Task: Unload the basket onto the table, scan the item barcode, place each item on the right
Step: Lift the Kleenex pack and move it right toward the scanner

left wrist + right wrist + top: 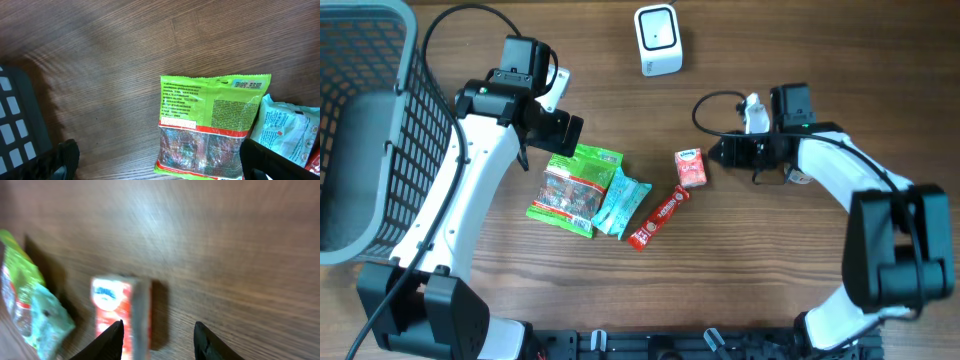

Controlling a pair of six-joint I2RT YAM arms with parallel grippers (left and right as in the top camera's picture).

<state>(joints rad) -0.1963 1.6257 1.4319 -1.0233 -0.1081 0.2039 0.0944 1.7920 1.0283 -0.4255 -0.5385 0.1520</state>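
A small red carton (690,167) stands on the table left of my right gripper (725,152). In the right wrist view the carton (117,312) is blurred and sits just beyond the left fingertip (111,340). My right gripper (157,335) is open, with part of the red carton showing between its jaws. The white barcode scanner (658,38) stands at the back of the table. My left gripper (555,128) hangs open above the top of a green snack bag (210,125), and the left gripper (160,162) holds nothing.
A teal packet (620,203) and a red bar (658,217) lie beside the green bag (575,190). A grey wire basket (380,130) fills the left edge of the table. A black cable loops over the right arm.
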